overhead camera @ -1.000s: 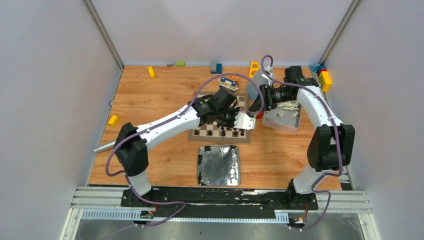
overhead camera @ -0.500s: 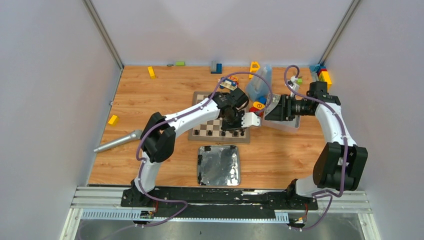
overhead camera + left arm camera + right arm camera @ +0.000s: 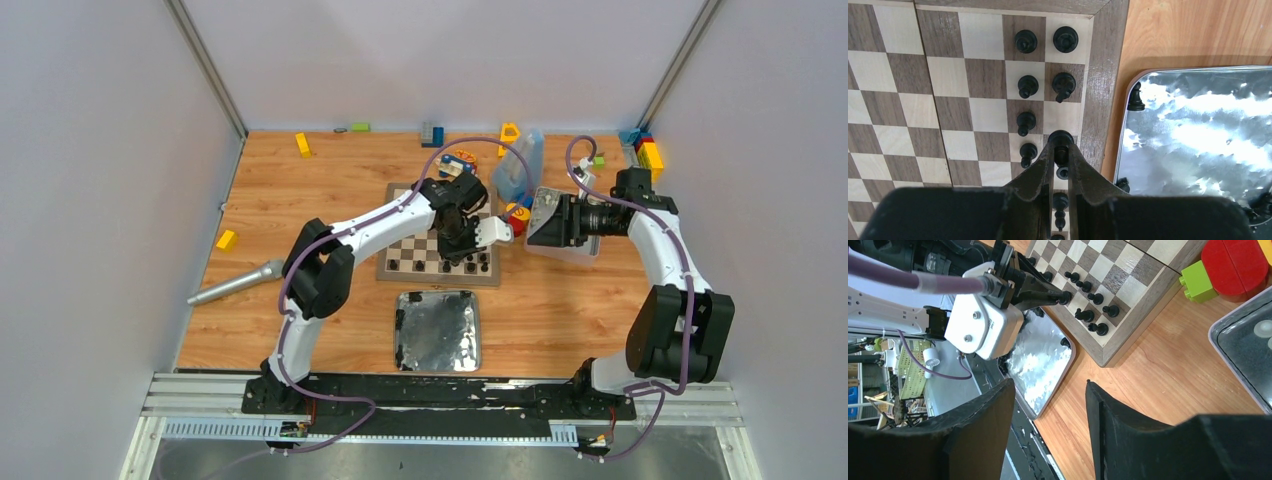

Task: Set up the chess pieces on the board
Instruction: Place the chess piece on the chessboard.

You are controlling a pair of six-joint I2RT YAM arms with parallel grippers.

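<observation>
The board (image 3: 415, 222) lies mid-table, with black chess pieces (image 3: 1026, 41) standing in two rows along its near edge. My left gripper (image 3: 1061, 145) points down over the near right part of the board (image 3: 948, 75). It is shut on a black chess piece (image 3: 1061, 138) above an edge-row square; whether the piece touches the board I cannot tell. More pieces show behind the fingers. My right gripper (image 3: 1049, 383) hangs open and empty over bare table right of the board (image 3: 1128, 270). In the top view the left gripper (image 3: 463, 250) and the right gripper (image 3: 538, 226) are apart.
A shiny silver tray (image 3: 438, 330) lies just in front of the board, with a black piece (image 3: 1135, 97) at its rim. Another tray (image 3: 578, 248) sits under the right wrist. A clear jar (image 3: 522, 165) and coloured blocks (image 3: 1233, 265) stand at the board's right. A grey cylinder (image 3: 235, 283) lies left.
The right gripper has drawn back to the right, away from the board's corner. The left arm has folded its elbow closer in, while its gripper stays over the board's near right part, still shut.
</observation>
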